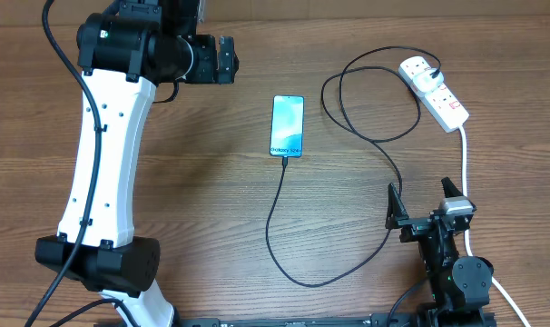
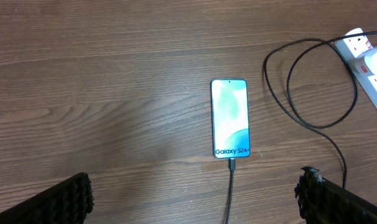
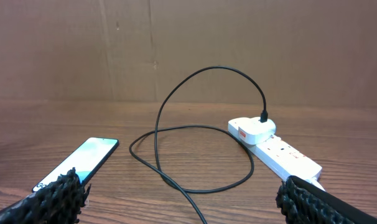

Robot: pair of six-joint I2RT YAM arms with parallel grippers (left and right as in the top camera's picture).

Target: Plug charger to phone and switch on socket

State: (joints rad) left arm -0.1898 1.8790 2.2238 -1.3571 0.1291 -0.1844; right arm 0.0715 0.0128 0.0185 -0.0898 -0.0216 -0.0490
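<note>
The phone (image 1: 288, 125) lies flat mid-table with its blue screen lit and "Galaxy" text at its near edge; it also shows in the left wrist view (image 2: 230, 118) and the right wrist view (image 3: 83, 160). The charger cable (image 1: 284, 227) has its connector tip in the phone's near edge, and loops right to a plug on the socket (image 1: 436, 91). The socket also shows in the right wrist view (image 3: 272, 144). My left gripper (image 2: 195, 199) is open, above the table short of the phone. My right gripper (image 1: 427, 207) is open and empty at the near right.
The socket's thick white cord (image 1: 466, 173) runs down the right side beside my right arm. A brown cardboard wall (image 3: 188, 50) stands behind the table. The cable loop (image 3: 195, 155) lies between phone and socket.
</note>
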